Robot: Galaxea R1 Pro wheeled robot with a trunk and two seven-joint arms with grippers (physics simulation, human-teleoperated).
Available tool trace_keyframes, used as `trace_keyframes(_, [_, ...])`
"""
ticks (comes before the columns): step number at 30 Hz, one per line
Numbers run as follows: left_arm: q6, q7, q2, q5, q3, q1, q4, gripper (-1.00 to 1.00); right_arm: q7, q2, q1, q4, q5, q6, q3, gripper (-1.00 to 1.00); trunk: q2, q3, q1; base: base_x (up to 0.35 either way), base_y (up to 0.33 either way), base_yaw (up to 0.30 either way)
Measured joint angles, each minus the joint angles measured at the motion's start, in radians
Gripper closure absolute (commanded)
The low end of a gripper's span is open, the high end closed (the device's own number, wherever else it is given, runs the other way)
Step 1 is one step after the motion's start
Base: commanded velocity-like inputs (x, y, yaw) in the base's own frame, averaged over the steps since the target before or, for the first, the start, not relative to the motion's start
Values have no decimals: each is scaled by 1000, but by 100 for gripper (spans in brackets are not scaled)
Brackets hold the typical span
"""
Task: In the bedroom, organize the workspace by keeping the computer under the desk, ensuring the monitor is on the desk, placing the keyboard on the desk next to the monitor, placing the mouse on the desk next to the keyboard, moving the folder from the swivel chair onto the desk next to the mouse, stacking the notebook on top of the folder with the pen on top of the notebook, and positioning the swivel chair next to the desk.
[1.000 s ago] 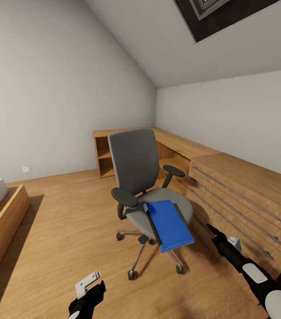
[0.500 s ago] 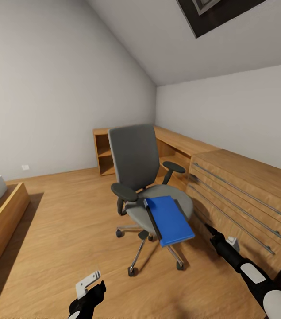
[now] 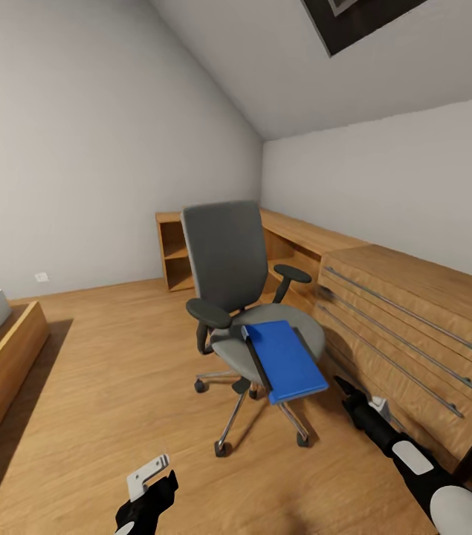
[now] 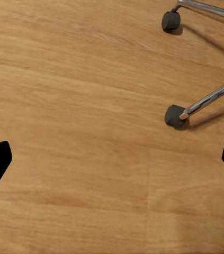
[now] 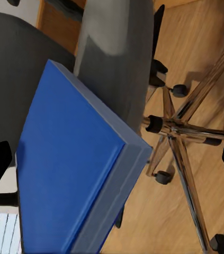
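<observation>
The grey swivel chair (image 3: 228,275) stands mid-floor on its chrome star base (image 5: 183,132). A blue folder (image 3: 286,360) lies on the seat (image 3: 302,333), overhanging the front edge. A thin dark strip (image 3: 255,365) runs along the folder's left side; I cannot tell what it is. My right gripper (image 3: 341,386) hovers open just right of the folder's front corner, apart from it, and looks onto the folder (image 5: 69,164). My left gripper (image 3: 150,494) hangs open low over bare floor near a caster (image 4: 175,116). Desk, monitor, keyboard, mouse, computer and pen are out of view.
A light wooden drawer unit (image 3: 414,327) with bar handles lines the right wall, close behind the chair and my right arm. A low wooden shelf (image 3: 172,256) fills the far corner. A bed in a wooden frame (image 3: 5,364) sits at the left.
The view has tilted slightly down, so the room sits higher in the picture. My right gripper has crept closer to the folder's front corner. The left gripper has stayed put.
</observation>
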Motion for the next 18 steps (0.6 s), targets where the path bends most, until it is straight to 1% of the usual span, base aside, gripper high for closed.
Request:
trace_keyframes(6, [-1,1,-1,0,0,0,1,-100,3,7,0,-6,0,0,0,-100,-42,-19,23,0,0,0])
trace_keyframes(14, [-1,2,-1,0,0,0,3,-100,5,8,0,-8,-1,0,11,-100,-98,-44,54,0,0,0])
trace_keyframes(18, [-1,3,-1,-3,0,0,3,-100,6,10,0,-8,-3,1,11,-100,-98,-44,54,0,0,0])
